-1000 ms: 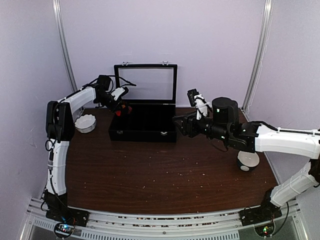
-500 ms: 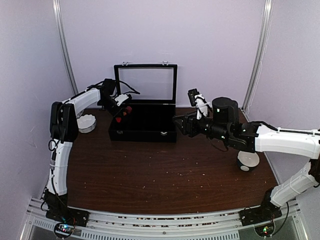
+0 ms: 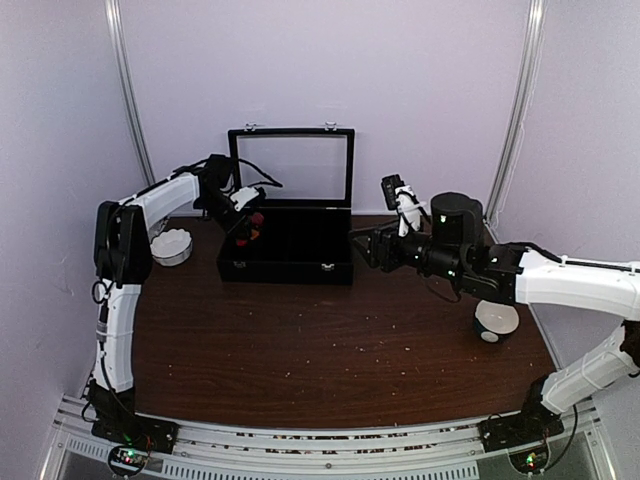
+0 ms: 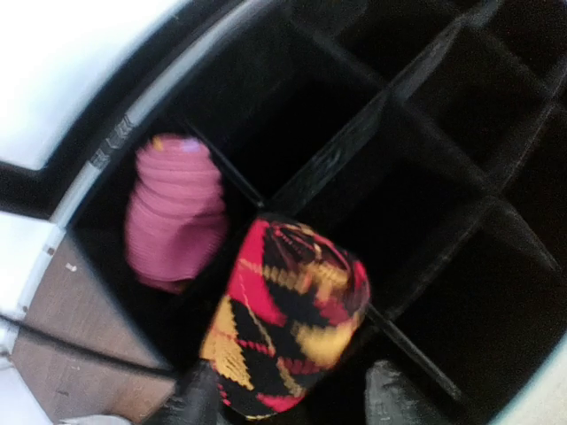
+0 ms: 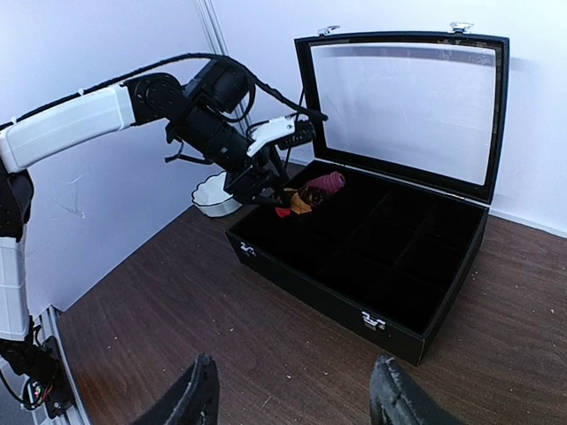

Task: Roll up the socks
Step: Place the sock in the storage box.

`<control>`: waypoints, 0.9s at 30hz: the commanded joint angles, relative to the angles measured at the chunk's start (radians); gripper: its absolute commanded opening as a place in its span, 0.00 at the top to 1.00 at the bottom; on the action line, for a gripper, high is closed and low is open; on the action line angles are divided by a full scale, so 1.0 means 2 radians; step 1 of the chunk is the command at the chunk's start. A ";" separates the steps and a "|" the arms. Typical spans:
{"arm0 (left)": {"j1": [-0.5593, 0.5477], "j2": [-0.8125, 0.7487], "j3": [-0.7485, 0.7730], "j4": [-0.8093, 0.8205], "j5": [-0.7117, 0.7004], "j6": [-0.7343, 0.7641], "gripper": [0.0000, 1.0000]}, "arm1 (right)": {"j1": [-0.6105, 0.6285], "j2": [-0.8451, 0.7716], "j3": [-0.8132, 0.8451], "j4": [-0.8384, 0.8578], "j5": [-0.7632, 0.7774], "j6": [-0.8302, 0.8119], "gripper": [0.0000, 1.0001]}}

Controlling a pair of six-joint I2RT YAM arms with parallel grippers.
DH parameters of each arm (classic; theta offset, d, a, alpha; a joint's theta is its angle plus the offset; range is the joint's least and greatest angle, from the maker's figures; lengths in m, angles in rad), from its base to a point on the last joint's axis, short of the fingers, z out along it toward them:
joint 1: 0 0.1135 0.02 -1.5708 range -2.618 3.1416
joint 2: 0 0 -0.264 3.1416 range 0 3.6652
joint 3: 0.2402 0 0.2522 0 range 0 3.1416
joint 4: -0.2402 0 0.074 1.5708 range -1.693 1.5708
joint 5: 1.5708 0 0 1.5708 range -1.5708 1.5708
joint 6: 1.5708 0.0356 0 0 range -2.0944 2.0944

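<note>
- While the left pincer (image 4: 292, 405) hangs over the 10 o'clock corner of the black compartmented case (image 3: 285, 268), its jaws stand partly open. The rolled black sock with red and orange argyle diamonds (image 4: 288, 332) sits between the dark fingers (image 4: 190, 403).
- One finger meets the roll's lower edge and the other stands clear of it. No squeeze shows.
- Argyle roll: soft knit, a stubby cylinder, tilted. It lies over a thin black divider (image 4: 337, 150); which cell it belongs to I cannot tell.
- The rolled magenta-pink ribbed sock (image 4: 173, 217) is a plump bundle at the argyle roll's 10 o'clock. It sits in the corner cell, with a divider between the two.
- The right pincer (image 5: 297, 394) is open and empty above the dark wood table (image 5: 177, 310), facing the case.
- Case lid (image 5: 403, 97): a clear pane in a black frame, upright along the 12 o'clock edge.
- Left arm: upper link upright, forearm reaching toward 2 o'clock, wrist dipped into the case.
- Right arm: stretched low from 4 o'clock toward 10 o'clock, ending short of the case's 3 o'clock end.
</note>
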 commanded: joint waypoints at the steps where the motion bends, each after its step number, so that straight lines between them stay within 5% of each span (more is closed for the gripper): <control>1: -0.005 -0.067 0.001 -0.001 0.025 -0.013 0.37 | -0.003 -0.013 -0.009 -0.001 -0.014 0.011 0.41; 14: -0.041 -0.065 -0.030 0.024 -0.027 0.015 0.37 | -0.004 -0.020 -0.029 0.004 -0.017 0.022 0.42; 21: -0.038 -0.016 0.001 0.008 -0.048 0.028 0.72 | -0.008 -0.021 -0.029 -0.001 -0.013 0.025 0.45; 27: -0.019 0.042 0.059 -0.020 -0.068 0.030 0.77 | -0.011 -0.018 -0.030 0.001 -0.021 0.029 0.46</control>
